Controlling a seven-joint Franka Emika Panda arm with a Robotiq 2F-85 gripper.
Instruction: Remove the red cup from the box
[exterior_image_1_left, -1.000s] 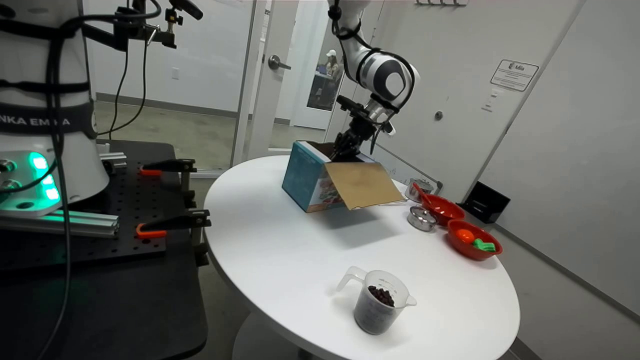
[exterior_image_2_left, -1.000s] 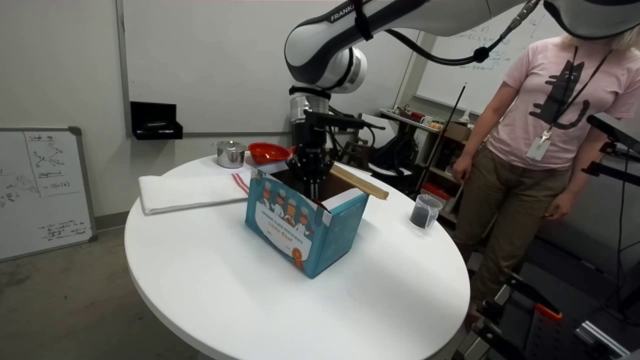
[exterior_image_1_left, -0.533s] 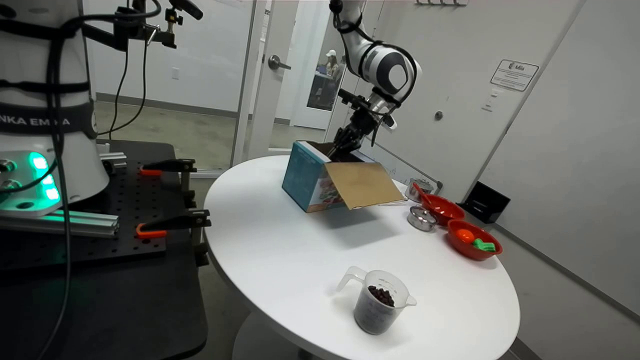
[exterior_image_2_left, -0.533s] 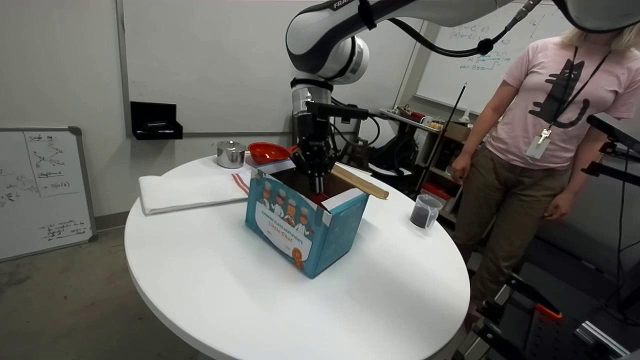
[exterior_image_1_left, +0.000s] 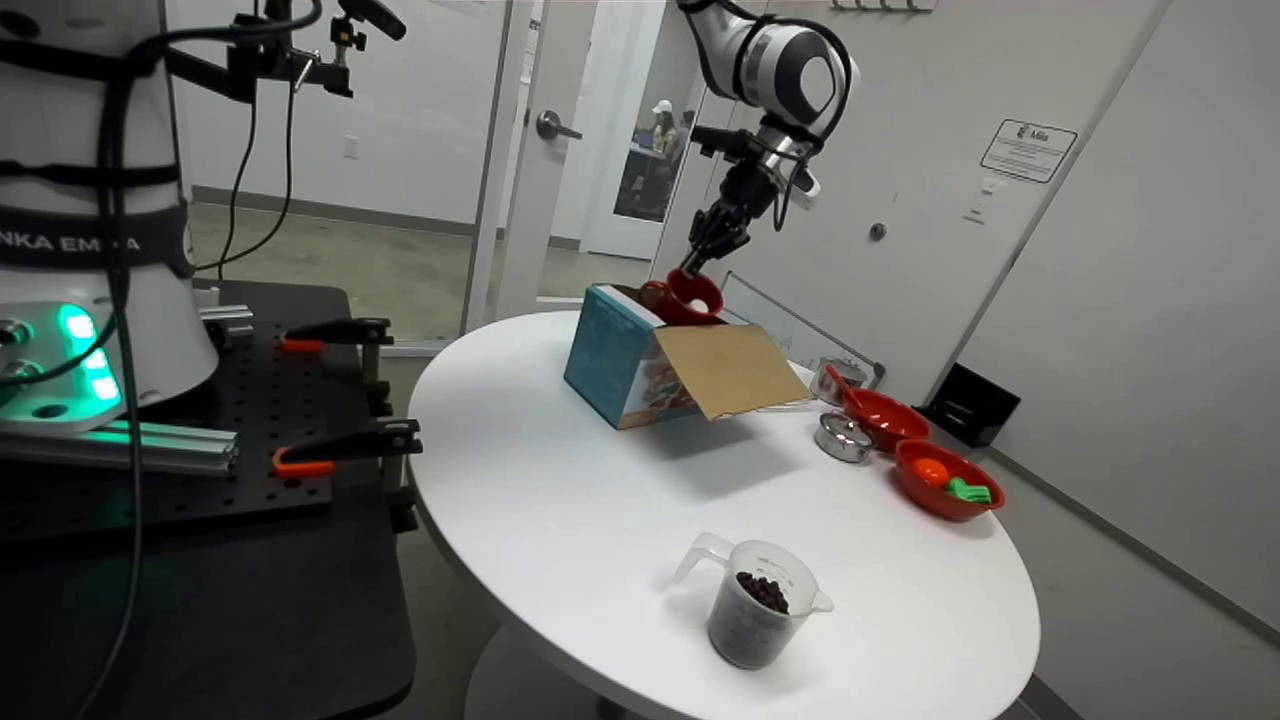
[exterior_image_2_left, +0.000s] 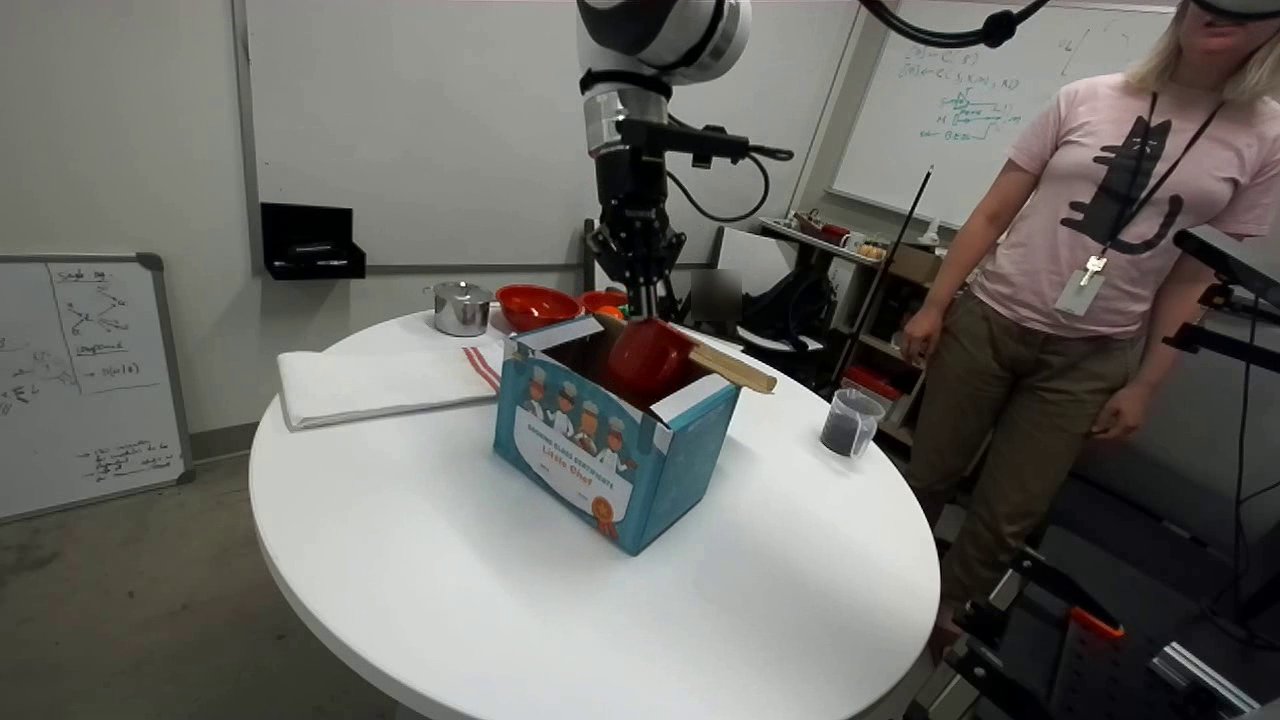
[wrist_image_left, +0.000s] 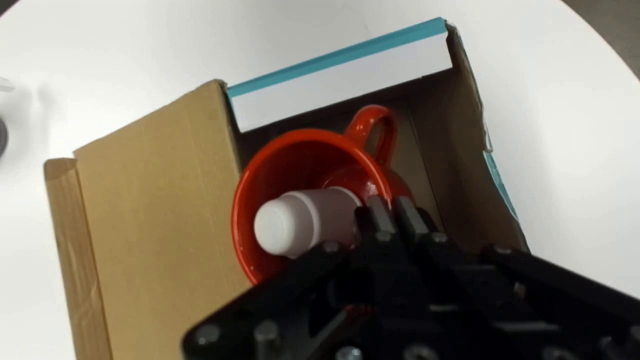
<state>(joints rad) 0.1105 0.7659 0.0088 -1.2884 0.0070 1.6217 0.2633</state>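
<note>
Holding the red cup (exterior_image_2_left: 648, 362) by its rim in the gripper (wrist_image_left: 390, 202), with jaws almost closed, parted only by the cup's wall and nipping it from inside and outside. Holding it tilted at the mouth of the box (exterior_image_2_left: 690, 470), with its upper part above the box's edge; cannot tell the depth of its lower part below that edge. Can see the cup at the box's opening in both exterior views, and in the wrist view can make out its handle (wrist_image_left: 390, 134) above the box's inside, with a white object (wrist_image_left: 310, 220) lying in the cup. Can see a brown flap (exterior_image_1_left: 735, 372) folded outward from the box over the surface (exterior_image_2_left: 480, 600). Past the flap side of the box, well apart, can see a clear measuring cup (exterior_image_1_left: 750, 635) with dark contents (exterior_image_1_left: 762, 590). Left of the box in an exterior view, can pick out a folded white cloth (exterior_image_2_left: 385, 385) with red stripes; cannot tell whether touching the box or just beside it. Behind the box in an exterior view, can see a silver pot (exterior_image_2_left: 462, 308) and a red bowl (exterior_image_2_left: 535, 305). Right of the box in an exterior view, well apart, can find a red dish (exterior_image_1_left: 940, 503) holding a round orange piece (exterior_image_1_left: 930, 472) and a green piece (exterior_image_1_left: 968, 490).
</note>
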